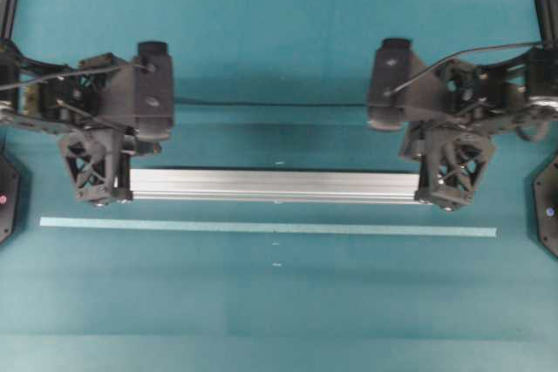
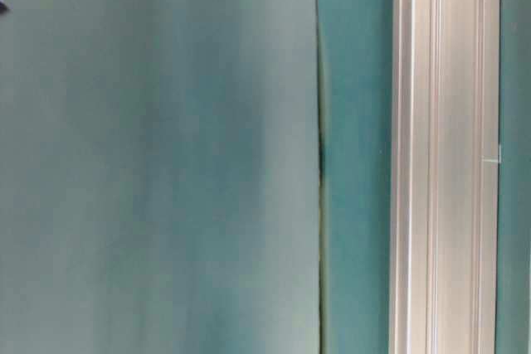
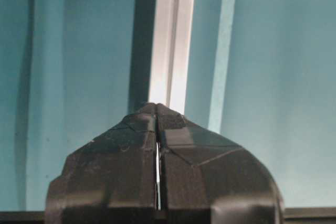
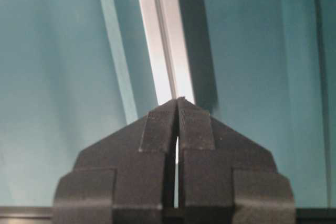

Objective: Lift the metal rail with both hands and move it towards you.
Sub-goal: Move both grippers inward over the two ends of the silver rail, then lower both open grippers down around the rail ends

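A teal counter (image 1: 279,320) fills every view, bare in its near part; going back from that edge, a thin pale tape strip (image 1: 268,228) lies flat across it, and just beyond the strip, parallel to it, lies the metal rail (image 1: 272,186), a long silver grooved bar spanning the middle of the overhead view. At each end of the rail stands a gripper: the left gripper (image 1: 103,200) over the left end, the right gripper (image 1: 446,205) over the right end, both pointing down at it; behind them the black arm bodies and a cable run towards the left and right sides of the counter.

Both wrist views show the fingers pressed together tip to tip, with the rail running away from just past the tips (whether the tips touch the metal I cannot tell); neither gripper has the rail between its fingers.

The step in hand looks like the approach, with the grasp not yet made. The next move calls for spreading both grippers, settling them over the two ends evenly, clamping, then lifting level and drawing the rail over the tape strip towards the near edge.
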